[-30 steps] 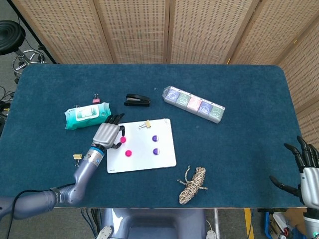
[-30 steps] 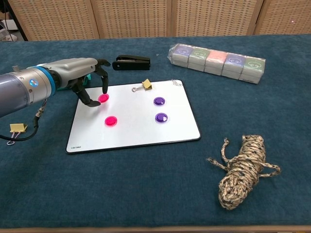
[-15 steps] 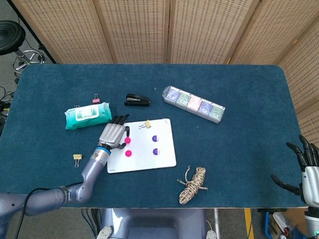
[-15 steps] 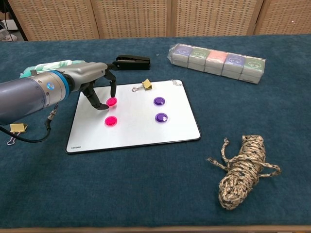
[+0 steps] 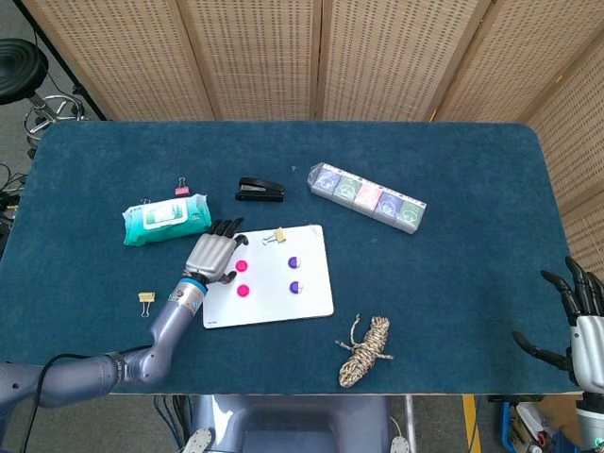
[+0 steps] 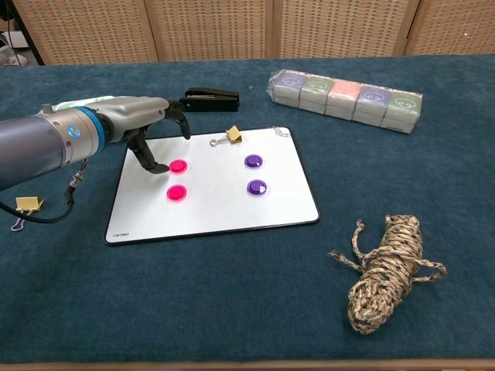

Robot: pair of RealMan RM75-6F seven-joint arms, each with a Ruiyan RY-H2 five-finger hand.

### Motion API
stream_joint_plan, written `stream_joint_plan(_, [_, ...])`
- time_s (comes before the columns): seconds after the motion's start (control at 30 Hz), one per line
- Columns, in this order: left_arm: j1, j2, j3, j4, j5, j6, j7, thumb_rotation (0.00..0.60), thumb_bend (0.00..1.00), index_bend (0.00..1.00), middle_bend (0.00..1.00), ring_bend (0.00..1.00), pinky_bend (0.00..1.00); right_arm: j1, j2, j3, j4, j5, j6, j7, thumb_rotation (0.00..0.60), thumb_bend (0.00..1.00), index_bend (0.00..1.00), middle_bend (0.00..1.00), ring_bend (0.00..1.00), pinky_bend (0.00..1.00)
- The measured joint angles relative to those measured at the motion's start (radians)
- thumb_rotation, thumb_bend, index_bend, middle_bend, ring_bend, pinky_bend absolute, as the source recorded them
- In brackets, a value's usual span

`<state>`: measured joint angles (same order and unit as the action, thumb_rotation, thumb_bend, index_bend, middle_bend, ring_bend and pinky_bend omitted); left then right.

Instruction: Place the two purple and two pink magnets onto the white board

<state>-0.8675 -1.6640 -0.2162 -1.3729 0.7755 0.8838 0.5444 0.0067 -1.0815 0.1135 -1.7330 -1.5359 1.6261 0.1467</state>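
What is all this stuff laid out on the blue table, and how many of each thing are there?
white board: 1, white, middle of the table
pink magnets: 2, on the board's left part
purple magnets: 2, on the board's right part
gold binder clip: 1, at the board's far edge
yellow binder clip: 1, on the table left of the board
pink binder clip: 1, beside the wipes
pack of wipes: 1, teal, left of the board
stapler: 1, black, behind the board
wrapped row of boxes: 1, far right
rope bundle: 1, tan, near right
left robot hand: over the board's left edge, holding nothing
right robot hand: at the table's right edge, fingers spread
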Motion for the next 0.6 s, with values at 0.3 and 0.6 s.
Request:
stream_joint_plan(0.3, [0.047, 0.098, 0.003, -0.111, 0.126, 0.049, -0.104, 0.600, 0.19, 0.00, 0.00, 0.00, 0.00, 0.001, -0.004, -0.006, -0.003, -0.009, -0.001, -0.010, 0.600, 0.00, 0.16, 0.00, 0.00, 0.00])
stream_joint_plan(0.6, [0.225, 0.290, 0.087, -0.253, 0.389, 0.273, -0.241, 0.600, 0.00, 0.00, 0.00, 0.00, 0.00, -0.002, -0.011, -0.014, 0.006, -0.064, 0.030, -0.027, 0.600, 0.00, 0.15, 0.00, 0.00, 0.00])
